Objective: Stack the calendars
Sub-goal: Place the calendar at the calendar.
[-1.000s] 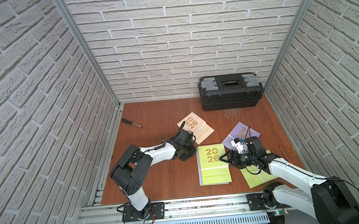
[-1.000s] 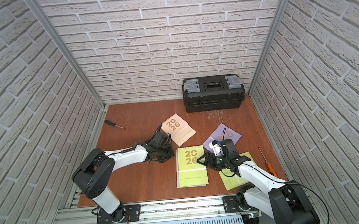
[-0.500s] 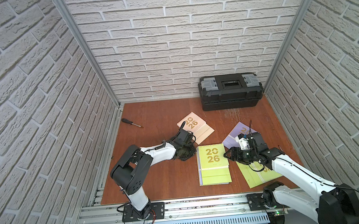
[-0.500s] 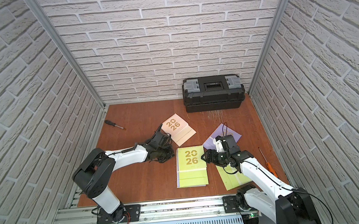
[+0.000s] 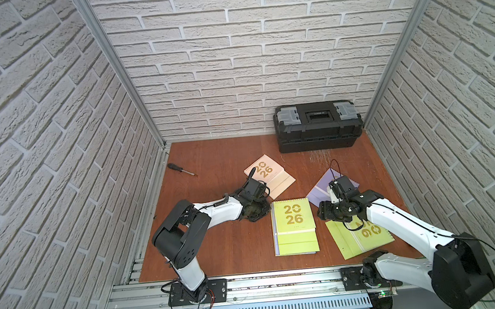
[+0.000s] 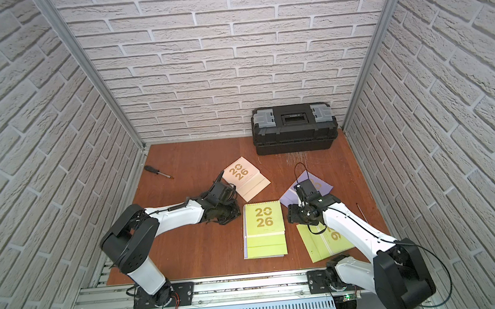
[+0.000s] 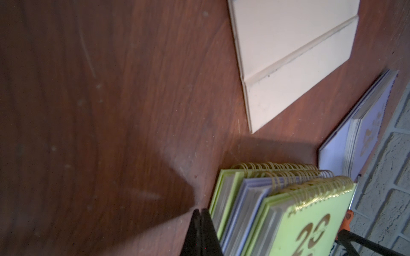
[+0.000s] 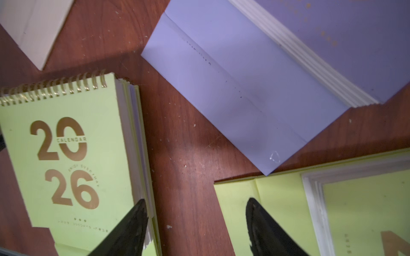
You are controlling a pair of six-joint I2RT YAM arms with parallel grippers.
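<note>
A stack of calendars (image 5: pixel 294 219) lies mid-table: lime green on top, lavender and lime green edges below (image 7: pixel 248 208). My left gripper (image 7: pixel 200 212) is shut and empty, low against the stack's left side (image 5: pixel 255 213). A peach-pink calendar (image 5: pixel 268 175) lies behind it. A lavender calendar (image 8: pixel 244 84) and another lime green calendar (image 5: pixel 359 237) lie flat to the right. My right gripper (image 8: pixel 195 200) is open and holds nothing. It hangs over the bare strip between the stack and the lime green calendar (image 5: pixel 323 213).
A black toolbox (image 5: pixel 317 125) stands at the back right against the wall. A black-handled screwdriver (image 5: pixel 179 169) lies at the back left, and a thin orange-handled one (image 6: pixel 361 210) lies by the right wall. Brick walls close in three sides.
My right arm has moved to the right and its wrist has swung slightly toward the back, with the jaws a little narrower. The left arm and the calendars have stayed put.
</note>
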